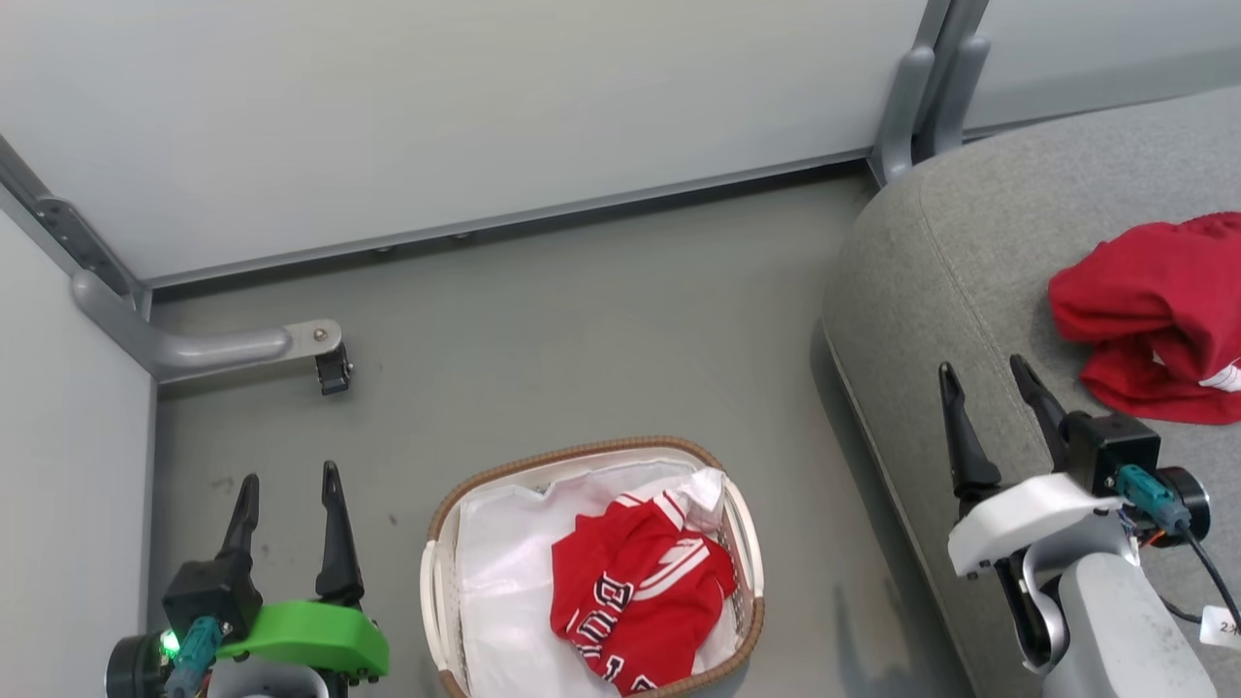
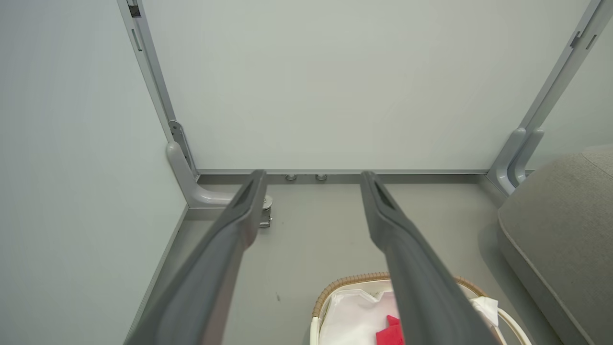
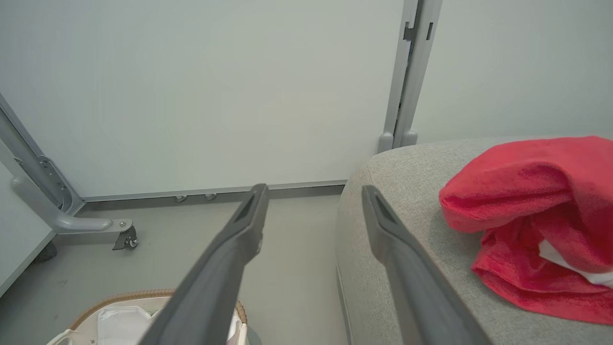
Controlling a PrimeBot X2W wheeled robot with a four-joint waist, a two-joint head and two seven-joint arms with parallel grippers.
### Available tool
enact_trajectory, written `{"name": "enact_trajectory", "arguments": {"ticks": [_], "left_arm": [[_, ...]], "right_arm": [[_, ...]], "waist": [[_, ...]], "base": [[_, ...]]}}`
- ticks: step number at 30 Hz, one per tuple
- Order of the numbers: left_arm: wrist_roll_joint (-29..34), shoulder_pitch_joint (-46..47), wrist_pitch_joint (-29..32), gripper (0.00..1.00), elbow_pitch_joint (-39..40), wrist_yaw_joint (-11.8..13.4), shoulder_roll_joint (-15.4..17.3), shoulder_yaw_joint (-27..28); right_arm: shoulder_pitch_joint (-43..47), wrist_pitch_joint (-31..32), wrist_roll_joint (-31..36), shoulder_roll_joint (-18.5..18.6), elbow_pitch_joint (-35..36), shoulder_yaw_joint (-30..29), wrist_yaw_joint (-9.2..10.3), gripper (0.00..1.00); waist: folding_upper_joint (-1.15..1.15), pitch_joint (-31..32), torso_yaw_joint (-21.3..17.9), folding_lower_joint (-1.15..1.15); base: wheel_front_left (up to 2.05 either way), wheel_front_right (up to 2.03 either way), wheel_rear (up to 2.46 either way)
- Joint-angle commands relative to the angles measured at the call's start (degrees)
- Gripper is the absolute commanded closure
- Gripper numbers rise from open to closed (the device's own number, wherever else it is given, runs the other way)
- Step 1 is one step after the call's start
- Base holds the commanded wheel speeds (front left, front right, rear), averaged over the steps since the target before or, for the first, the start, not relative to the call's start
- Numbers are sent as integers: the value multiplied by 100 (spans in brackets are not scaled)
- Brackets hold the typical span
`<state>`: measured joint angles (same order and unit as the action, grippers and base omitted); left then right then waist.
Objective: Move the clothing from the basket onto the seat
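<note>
A red garment with white stripes and dark lettering lies crumpled in the white basket with a brown woven rim, on its white liner. A second red garment rests on the grey seat at the right, also seen as red cloth in the right wrist view. My left gripper stands open over the floor left of the basket, nothing between its fingers. My right gripper is open above the seat's left edge, just left of the red garment, holding nothing.
Pale partition panels close off the back and left. A grey support foot with a castor juts onto the floor at the left, and another post stands behind the seat. Grey floor lies between basket, panels and seat.
</note>
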<state>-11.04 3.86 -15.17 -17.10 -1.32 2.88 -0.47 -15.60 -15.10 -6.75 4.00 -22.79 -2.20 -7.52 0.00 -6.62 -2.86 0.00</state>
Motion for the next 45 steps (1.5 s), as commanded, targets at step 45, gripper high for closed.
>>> {"name": "enact_trajectory", "arguments": {"ticks": [45], "left_arm": [[124,2593,2,0,-2887,-556,24,-1624]], "right_arm": [[-1428,-9,-689,-106,1353,1051,6,0]], "waist": [[0,-2871,-1547,0]], "base": [[0,0,0]]}}
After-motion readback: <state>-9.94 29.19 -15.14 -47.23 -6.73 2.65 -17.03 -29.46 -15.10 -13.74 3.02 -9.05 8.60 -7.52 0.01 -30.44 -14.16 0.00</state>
